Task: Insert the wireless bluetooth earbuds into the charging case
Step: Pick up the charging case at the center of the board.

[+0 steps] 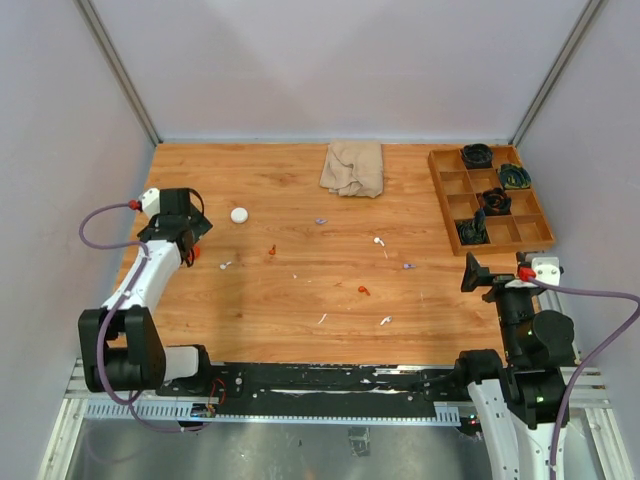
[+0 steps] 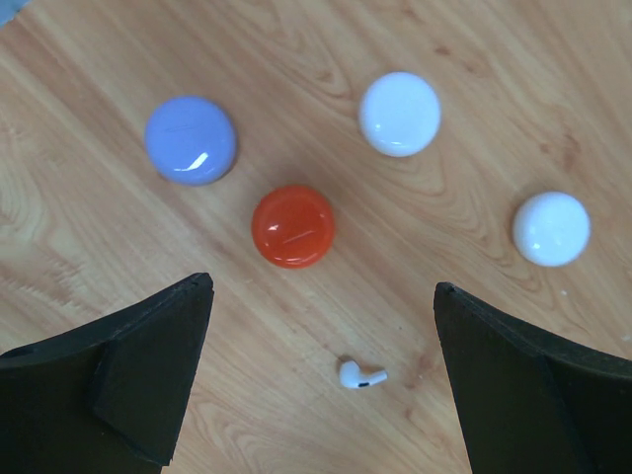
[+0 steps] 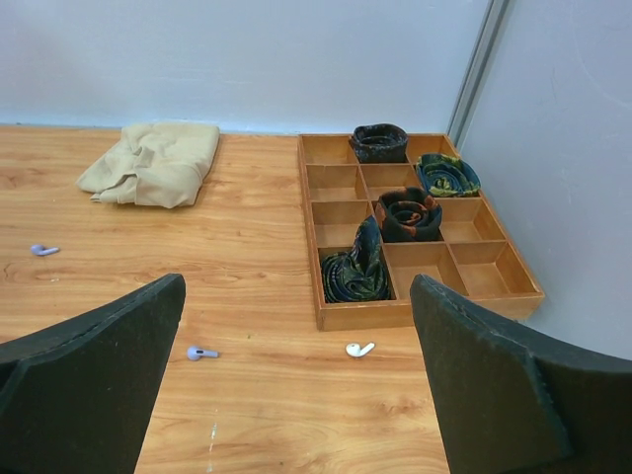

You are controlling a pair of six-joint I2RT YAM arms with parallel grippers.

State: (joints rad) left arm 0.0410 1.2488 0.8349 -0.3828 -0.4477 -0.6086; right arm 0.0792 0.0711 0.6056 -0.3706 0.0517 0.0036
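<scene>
In the left wrist view a white earbud (image 2: 361,374) lies on the wood between my left gripper's (image 2: 324,286) open jaws, touching neither finger. Just beyond stand several round, shut charging cases: purple (image 2: 191,139), red (image 2: 292,226), white (image 2: 399,114) and another white (image 2: 551,228). From above, my left gripper (image 1: 183,235) hangs over the table's left side, with more earbuds scattered across the middle, such as red (image 1: 363,290) and white (image 1: 385,320). My right gripper (image 3: 298,281) is open and empty, and in front of it lie a white earbud (image 3: 359,349) and a purple one (image 3: 201,353).
A wooden compartment tray (image 1: 440,190) holding rolled dark cloths stands at the back right. A crumpled beige cloth (image 1: 353,167) lies at the back centre. Another purple earbud (image 3: 42,250) lies further left. Pale walls enclose the table.
</scene>
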